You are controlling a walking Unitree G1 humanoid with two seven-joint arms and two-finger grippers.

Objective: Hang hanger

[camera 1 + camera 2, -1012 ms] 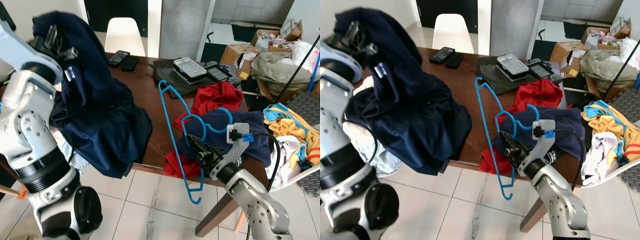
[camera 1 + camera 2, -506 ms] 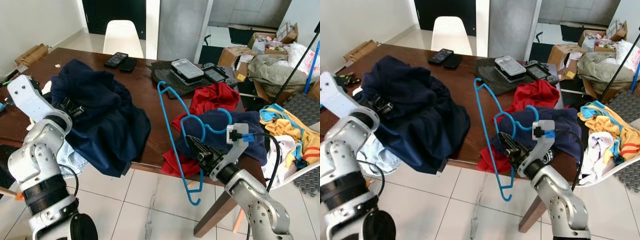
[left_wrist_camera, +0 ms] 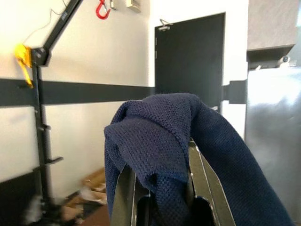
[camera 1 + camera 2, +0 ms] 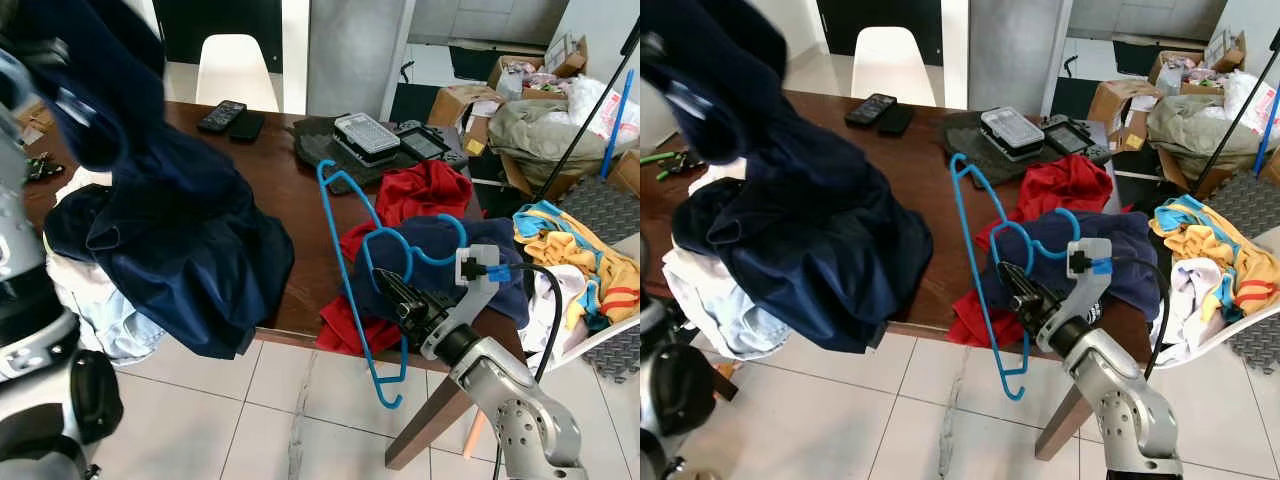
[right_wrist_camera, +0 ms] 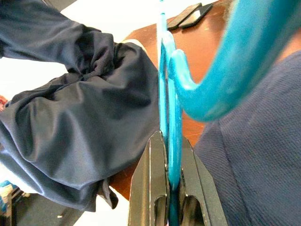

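Right pincer (image 4: 392, 290) at about 5 o'clock in the head view, over the near desk edge, clamped on the blue plastic hanger (image 4: 352, 262); in the right wrist view fingers (image 5: 152, 188) pressed to both sides of the blue bar. Hanger held sideways, broad face to the head view, top corner toward 12 o'clock over the brown desk (image 4: 300, 215), lower corner hanging past the near edge above the tiled floor (image 4: 270, 410), hook curling toward 3 o'clock over a navy cloth (image 4: 500, 265).

Left pincer (image 3: 157, 200) raised high at 10 o'clock, closed on a fold of the navy blue garment (image 4: 170, 230); in the left wrist view knit fabric draped over both fingers (image 3: 123, 197). Garment blurred at top, hanging in a big bundle down over the desk's near-left corner, well apart from the hanger.

Red garment (image 4: 425, 190) at 2 o'clock of the hanger, partly under the navy cloth. Two dark remotes (image 4: 230, 118) at 11 o'clock near the far edge. Clear-lidded case (image 4: 366, 132) on a dark mat at 12 o'clock. White chair (image 4: 237, 70) beyond the desk. Pale laundry (image 4: 100, 300) under the navy bundle at 8 o'clock. Colourful clothes pile (image 4: 580, 270) at 3 o'clock, cardboard boxes (image 4: 470, 100) at 1 o'clock.
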